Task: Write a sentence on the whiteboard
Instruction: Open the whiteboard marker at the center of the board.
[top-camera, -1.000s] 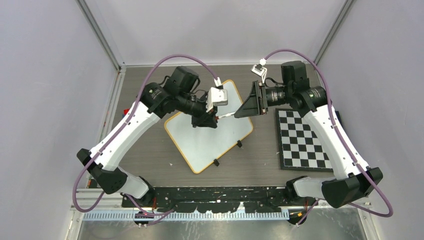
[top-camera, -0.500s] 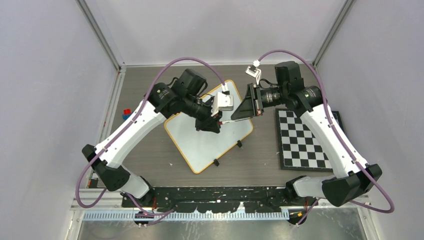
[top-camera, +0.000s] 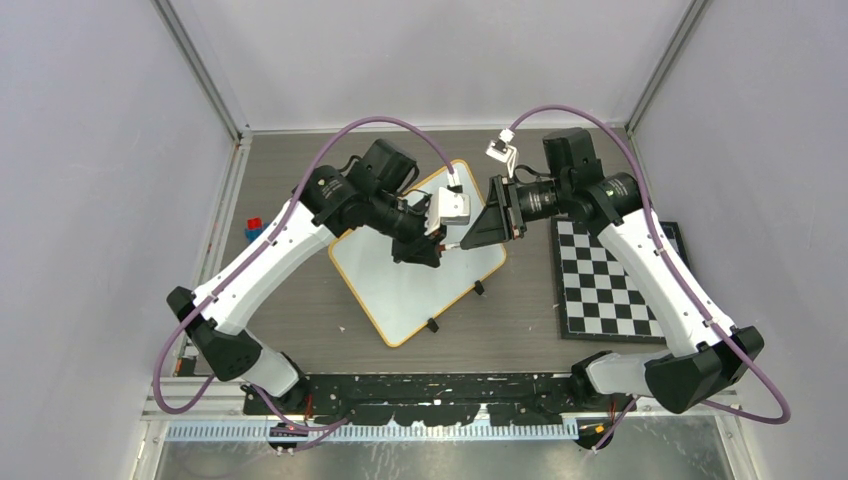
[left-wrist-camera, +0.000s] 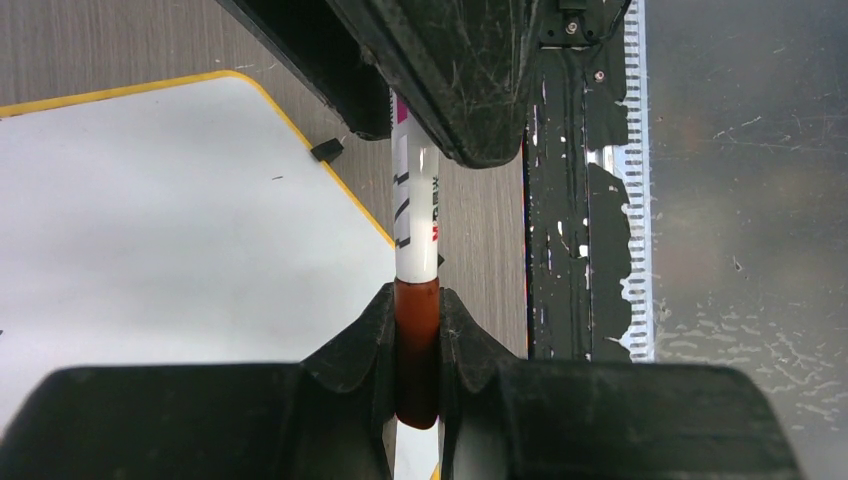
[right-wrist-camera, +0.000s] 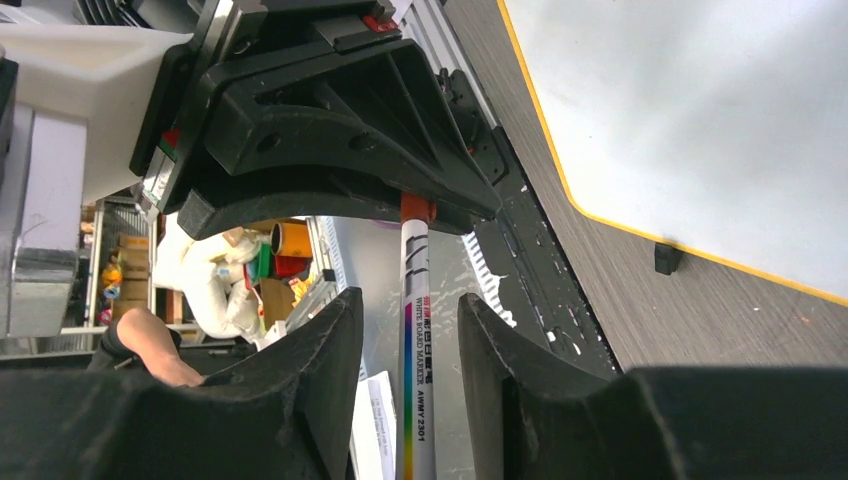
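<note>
I rate the marker (left-wrist-camera: 415, 225) light, rigid and slick: left end effector (left-wrist-camera: 417, 312) pinches its red-brown cap (left-wrist-camera: 416, 375), right end effector (right-wrist-camera: 408, 325) stands spread astride the barrel, so grip mid-barrel above the blank whiteboard (top-camera: 400, 290) at frame centre.

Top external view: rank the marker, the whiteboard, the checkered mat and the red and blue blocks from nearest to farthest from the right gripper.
1. marker: between the fingers of the right gripper.
2. whiteboard: lying directly beneath it.
3. checkered mat: off to its right.
4. red and blue blocks: farthest, at the far left.
</note>
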